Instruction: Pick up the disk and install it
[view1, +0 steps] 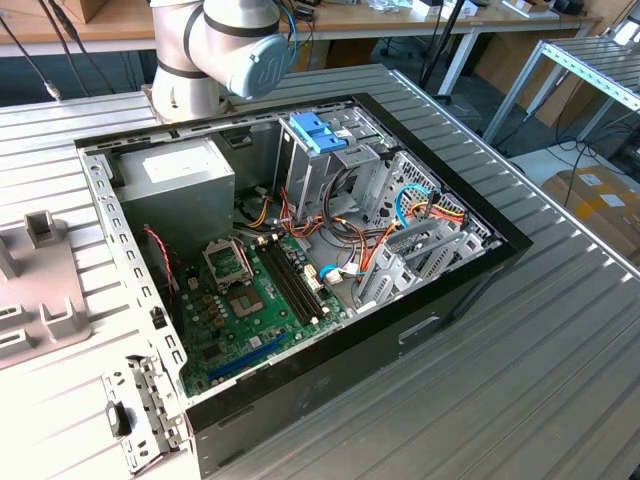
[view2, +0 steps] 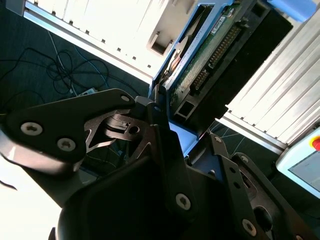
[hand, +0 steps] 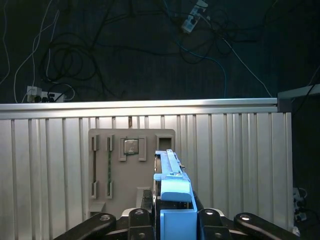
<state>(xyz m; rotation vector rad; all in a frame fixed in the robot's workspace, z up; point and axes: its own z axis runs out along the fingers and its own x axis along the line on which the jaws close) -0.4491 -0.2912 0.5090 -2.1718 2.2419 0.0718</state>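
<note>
**A:** What is closest in the second wrist view?

**B:** The gripper's (view2: 162, 107) black links. It is clamped on the disk (view2: 210, 55), which juts away edge-on, with a blue rail and a green circuit board showing.

**A:** And the first wrist view?

**B:** The disk's blue end tab sits between the jaws. The disk reaches out above the ribbed bench (hand: 50, 165), next to a gray tray (hand: 101, 170) holding a chip (hand: 131, 146). Tangled cables (hand: 75, 60) lie on the floor beyond.

**A:** The exterior view?

**B:** An open computer case (view1: 330, 370) lies on the bench, its motherboard (view1: 250, 310) exposed. The arm (view1: 225, 50) stands behind the case.
</note>
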